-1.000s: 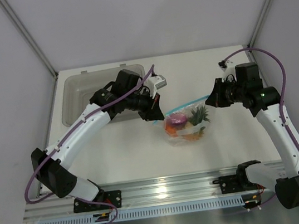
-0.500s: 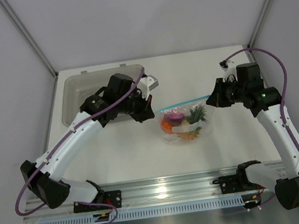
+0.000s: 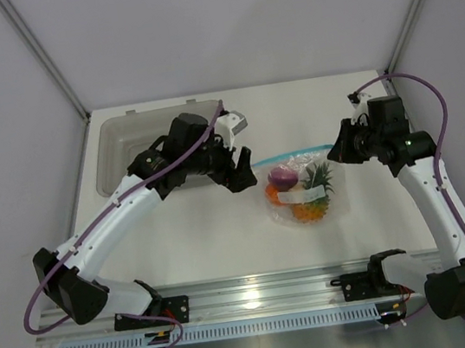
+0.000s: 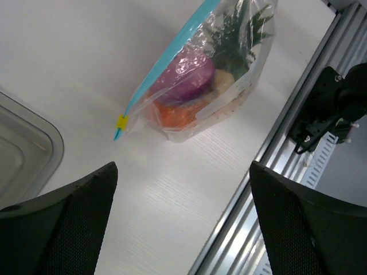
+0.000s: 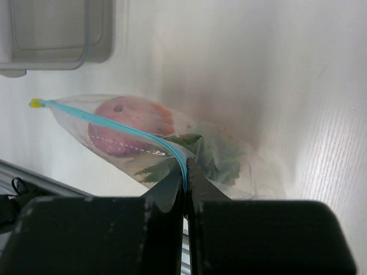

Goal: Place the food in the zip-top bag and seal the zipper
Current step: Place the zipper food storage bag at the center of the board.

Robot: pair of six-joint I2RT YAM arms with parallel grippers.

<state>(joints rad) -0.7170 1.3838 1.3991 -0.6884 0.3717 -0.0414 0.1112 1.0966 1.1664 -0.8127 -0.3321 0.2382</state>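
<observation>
The clear zip-top bag (image 3: 300, 188) hangs from my right gripper over the white table with the food inside: a purple onion (image 4: 186, 77), an orange piece (image 4: 175, 113) and the pineapple's green leaves (image 4: 236, 30). Its blue zipper (image 5: 114, 123) runs along the mouth to a yellow end tab (image 4: 121, 121). My right gripper (image 5: 186, 172) is shut on the zipper's right end, at the right of the bag (image 3: 335, 151). My left gripper (image 3: 241, 169) hangs open just left of the bag, apart from it, with only table between its fingers (image 4: 69, 223).
A grey translucent tray (image 3: 124, 151) stands at the back left, behind the left arm; its rounded corner (image 4: 26, 152) shows in the left wrist view. The metal rail (image 3: 250, 294) with both arm bases runs along the near edge.
My left gripper has let go of the bag's left end and opened. The bag, still held by the right gripper, has shifted to the right.
</observation>
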